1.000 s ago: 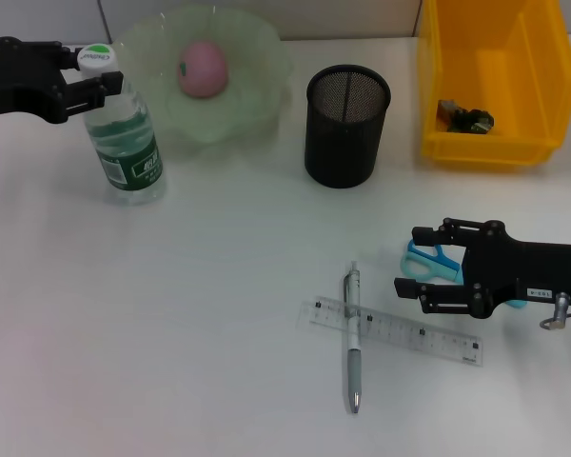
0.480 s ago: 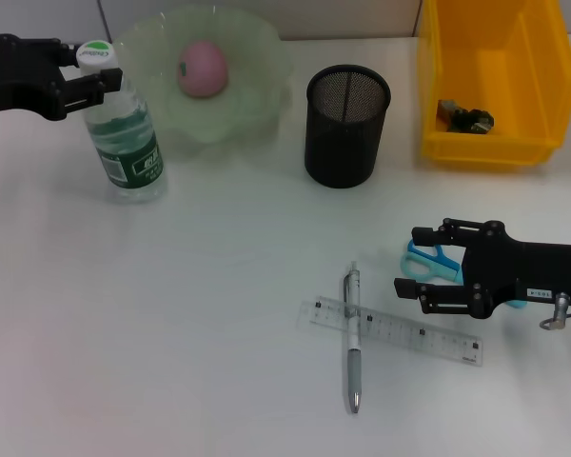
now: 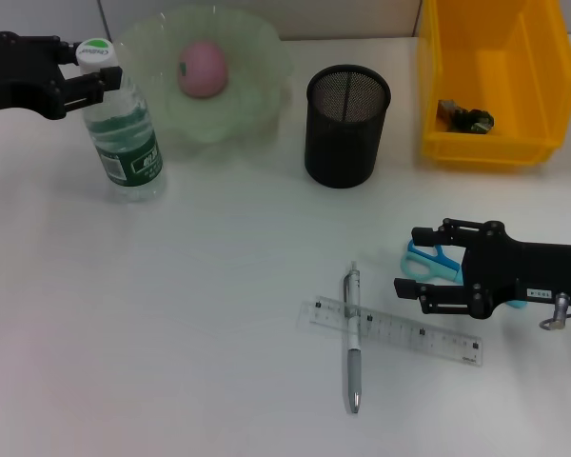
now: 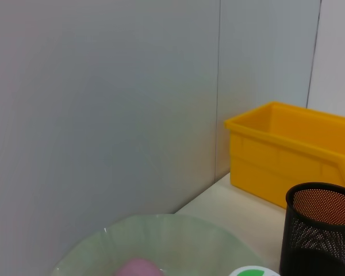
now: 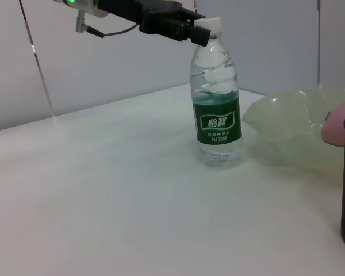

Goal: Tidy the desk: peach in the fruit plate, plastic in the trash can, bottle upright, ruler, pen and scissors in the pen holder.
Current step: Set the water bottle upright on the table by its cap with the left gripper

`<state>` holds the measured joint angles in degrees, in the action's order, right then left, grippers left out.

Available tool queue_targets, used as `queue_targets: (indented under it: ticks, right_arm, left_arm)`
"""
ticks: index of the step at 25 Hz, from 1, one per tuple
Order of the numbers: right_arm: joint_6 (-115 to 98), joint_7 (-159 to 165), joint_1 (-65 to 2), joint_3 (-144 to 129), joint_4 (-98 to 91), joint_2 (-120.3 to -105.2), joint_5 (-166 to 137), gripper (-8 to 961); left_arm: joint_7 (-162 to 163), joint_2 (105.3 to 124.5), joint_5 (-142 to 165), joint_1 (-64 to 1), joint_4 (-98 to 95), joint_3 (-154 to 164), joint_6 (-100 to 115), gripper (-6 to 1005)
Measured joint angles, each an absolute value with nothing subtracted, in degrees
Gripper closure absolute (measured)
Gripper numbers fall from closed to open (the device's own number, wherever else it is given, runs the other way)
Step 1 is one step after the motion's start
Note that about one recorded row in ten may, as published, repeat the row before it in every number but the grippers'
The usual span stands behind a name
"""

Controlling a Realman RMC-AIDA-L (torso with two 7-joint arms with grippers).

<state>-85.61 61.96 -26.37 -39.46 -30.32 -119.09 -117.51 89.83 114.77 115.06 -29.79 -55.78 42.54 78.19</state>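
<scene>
Black grippers (image 3: 428, 259), silver fitting (image 3: 555, 314), white label (image 3: 536, 293)

white desk (image 3: 171, 314), grey wall panels (image 4: 103, 103)

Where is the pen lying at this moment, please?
In the head view the pen lies on the table, toward the near edge and a little to the robot's right, crossing over the left end of the clear ruler, in front of the black mesh pen holder.

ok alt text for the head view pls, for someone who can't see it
The left gripper is at the cap of an upright water bottle beside a fruit plate holding a peach. The open right gripper hovers by blue scissors, near a pen lying across a ruler; a mesh pen holder and yellow bin stand behind.
</scene>
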Motion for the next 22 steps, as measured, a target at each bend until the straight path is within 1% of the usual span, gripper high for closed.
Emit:
queue_targets:
  ticks: [8, 14, 22]
  right_arm:
    - [-85.6, 62.0, -26.4, -39.5, -30.3, -119.09, -117.5, 185]
    - [-85.6, 62.0, -26.5, -39.5, -30.3, -119.09, -117.5, 185]
    - [-85.5, 62.0, -26.5, -39.5, -30.3, -119.09, -117.0, 185]
  left_arm:
    - [89.9, 114.94, 115.0, -29.8, -55.9, 42.5, 78.3, 449]
    - [89.9, 114.96, 114.8, -29.8, -56.3, 42.1, 78.2, 220]
    - [89.9, 115.05, 114.7, -29.8, -56.7, 41.9, 78.3, 176]
